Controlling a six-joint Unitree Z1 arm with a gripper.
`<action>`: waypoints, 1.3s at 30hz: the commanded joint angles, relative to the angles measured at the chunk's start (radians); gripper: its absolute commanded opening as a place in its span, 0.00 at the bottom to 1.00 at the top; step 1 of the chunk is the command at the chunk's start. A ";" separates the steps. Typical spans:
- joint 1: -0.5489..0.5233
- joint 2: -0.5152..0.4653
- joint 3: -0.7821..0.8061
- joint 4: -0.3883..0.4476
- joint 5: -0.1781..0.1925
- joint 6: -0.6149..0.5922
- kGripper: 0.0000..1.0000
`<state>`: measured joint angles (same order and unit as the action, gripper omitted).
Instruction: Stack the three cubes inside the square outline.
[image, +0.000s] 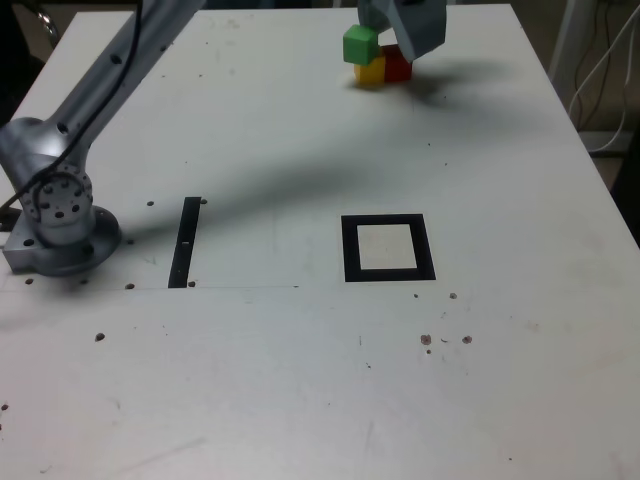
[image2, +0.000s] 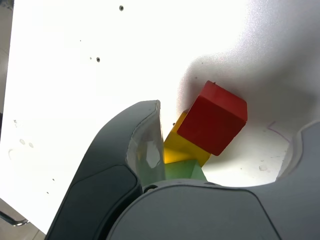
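Green cube sits highest in the cluster at the far edge of the table, raised above the yellow cube and the red cube, which lie on the surface touching one another. The green one looks held up between the jaws of the gripper, though whether it rests partly on the yellow one cannot be told from the exterior view.

Wrist view: one curved jaw stands beside the green cube, the other is well off on the far side of the cluster. Jaws apart, wide. No firm clamp is visible; whether the green cube is truly pinched or only bracketed I cannot tell. The yellow cube and the red cube show beyond it, red overlapping yellow in this view.

Reading of placement: the gripper is over the cluster because the cubes must be taken one by one to the square outline, which lies well apart, nearer the camera, white centre bare. None is inside it yet; the task looks barely begun.

Count:
- cubes: three (one green, one yellow, one red)
- square outlines: one
- thin black strip: one, toward the exterior view's left, near the arm base
- grippers: one
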<state>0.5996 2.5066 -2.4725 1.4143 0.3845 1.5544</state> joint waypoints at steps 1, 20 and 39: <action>0.002 0.012 0.002 -0.004 0.002 0.004 0.88; 0.000 0.046 -0.008 -0.020 -0.026 0.041 0.71; 0.003 0.027 -0.078 -0.005 -0.007 0.052 0.90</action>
<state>0.6002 2.5530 -2.5423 1.4070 0.3755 1.6055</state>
